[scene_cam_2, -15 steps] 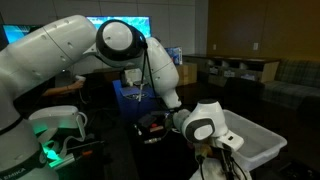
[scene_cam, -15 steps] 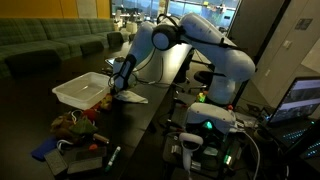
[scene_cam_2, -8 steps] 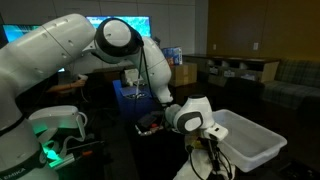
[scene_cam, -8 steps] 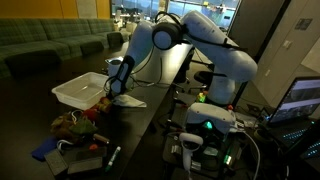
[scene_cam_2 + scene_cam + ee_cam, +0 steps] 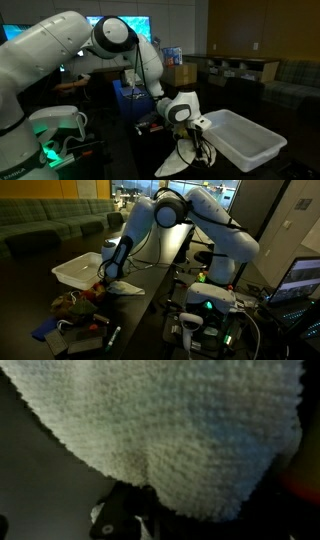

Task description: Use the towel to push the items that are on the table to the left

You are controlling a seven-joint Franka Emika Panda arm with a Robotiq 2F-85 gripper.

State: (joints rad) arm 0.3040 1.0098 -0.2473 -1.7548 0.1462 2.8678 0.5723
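Note:
A white towel [image 5: 126,287] hangs from my gripper [image 5: 110,277] and drags on the dark table. In an exterior view the towel [image 5: 182,160] drapes down below the gripper [image 5: 188,128]. In the wrist view the towel [image 5: 170,430] fills most of the picture and hides the jaws. The gripper is shut on the towel. Small items [image 5: 88,294] lie on the table just beside the towel, between it and a brown heap [image 5: 68,303]. A dark item [image 5: 125,515] shows below the towel's edge in the wrist view.
A white plastic bin stands on the table beside the gripper in both exterior views [image 5: 80,268] [image 5: 243,142]. A blue object [image 5: 45,333] and a white marker [image 5: 112,335] lie near the table's front. A green-lit device [image 5: 205,305] stands beside the table.
My gripper has dragged the towel along the table, past the front of the white bin, toward the small items and the brown heap. The arm has leaned further over.

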